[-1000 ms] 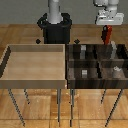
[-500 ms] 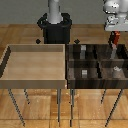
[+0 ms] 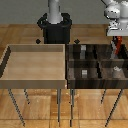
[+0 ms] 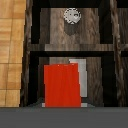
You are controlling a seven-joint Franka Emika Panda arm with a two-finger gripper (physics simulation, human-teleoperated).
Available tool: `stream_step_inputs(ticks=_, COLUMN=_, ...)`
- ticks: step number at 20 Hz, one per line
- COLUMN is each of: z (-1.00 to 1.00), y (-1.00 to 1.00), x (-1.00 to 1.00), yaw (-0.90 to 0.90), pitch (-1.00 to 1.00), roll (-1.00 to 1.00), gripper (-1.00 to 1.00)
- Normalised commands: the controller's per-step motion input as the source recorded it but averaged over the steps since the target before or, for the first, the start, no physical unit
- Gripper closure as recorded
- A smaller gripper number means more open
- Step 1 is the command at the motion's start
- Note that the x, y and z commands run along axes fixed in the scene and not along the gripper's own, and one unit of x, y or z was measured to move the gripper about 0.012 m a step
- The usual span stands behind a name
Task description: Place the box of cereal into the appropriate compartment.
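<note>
Hanging upright, long axis vertical, cereal box (image 3: 118,45) clamped in claw (image 3: 118,39), above compartment (image 3: 113,52)

matt dark wood-grain bin (image 3: 98,62)

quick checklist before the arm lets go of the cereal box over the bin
1. Cereal box held in the gripper: ok, red box hangs below it.
2. Box over the dark bin, not the tan tray: ok.
3. Box over the cell with the pale-grey block: ok in the wrist view.
4. Box clear of the cell walls: cannot tell.
5. Box height above the cell floor: cannot tell.
</note>
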Motion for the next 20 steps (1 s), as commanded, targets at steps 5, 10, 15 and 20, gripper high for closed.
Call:
stream_step_inputs(ticks=5, z=0.0, y=0.0, x=0.0, yaw=0.0, pitch=0.0, roll=0.0, gripper=1.0)
stream_step_inputs(ticks=10, z=-0.4, y=0.0, x=0.2, yaw=0.0, pitch=0.0, roll=0.0, gripper=1.0)
stream_step_inputs(ticks=15, z=-1.0, y=0.0, x=0.0, yaw=0.0, pitch=0.0, roll=0.0, gripper=1.0)
stream_step_inputs(ticks=20, z=-0.2, y=0.0, x=0.0, yaw=0.0, pitch=0.0, roll=0.0, gripper=-1.0)
